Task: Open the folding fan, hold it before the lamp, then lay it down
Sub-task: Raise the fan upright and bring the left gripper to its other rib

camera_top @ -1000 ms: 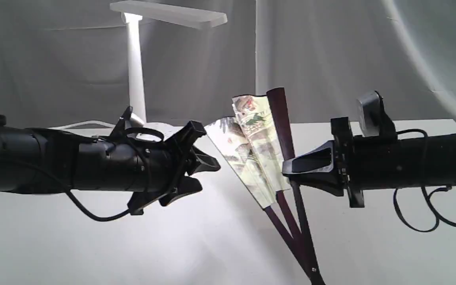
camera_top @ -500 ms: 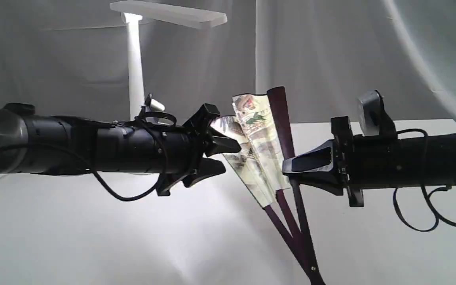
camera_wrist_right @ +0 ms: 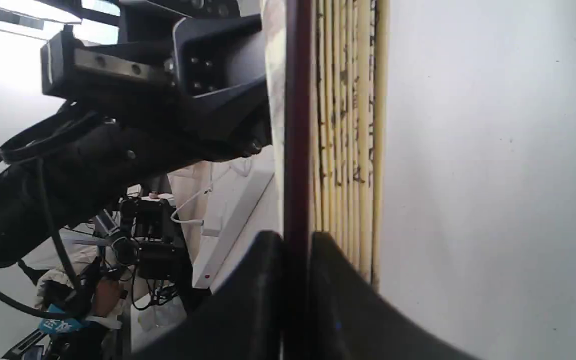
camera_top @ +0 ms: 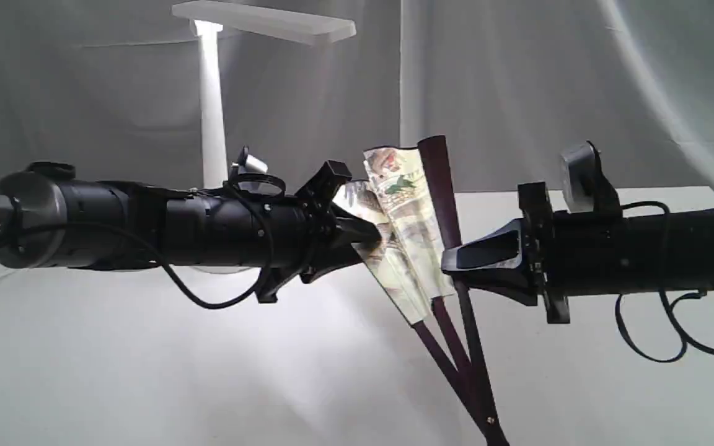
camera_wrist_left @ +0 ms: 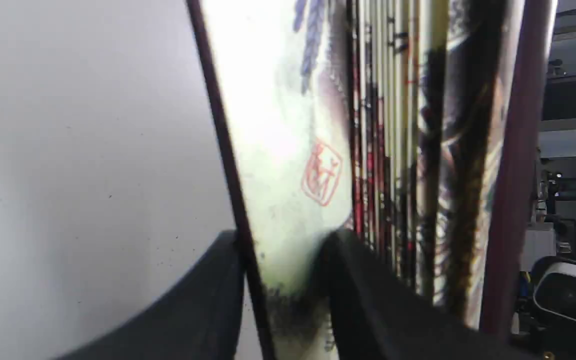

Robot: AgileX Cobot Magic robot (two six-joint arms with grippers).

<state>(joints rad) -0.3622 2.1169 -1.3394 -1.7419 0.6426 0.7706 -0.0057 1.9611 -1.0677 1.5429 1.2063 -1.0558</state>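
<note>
The folding fan stands upright and partly spread, its pivot low at the front and its maroon ribs fanning upward. My right gripper is shut on the right maroon guard, with the cream pleats stacked beside it. My left gripper reaches in from the left, and its fingers sit on either side of the fan's leftmost painted fold. In the left wrist view the left gripper touches that fold on both sides. The white lamp stands lit behind the left arm.
A white table runs under both arms, with a grey curtain behind. A black cable loop hangs below the right arm and another below the left. The left arm fills part of the right wrist view.
My left arm has risen and moved right to the fan's left edge, and its fingers have closed onto the outer fold. The right gripper and fan have stayed put.
</note>
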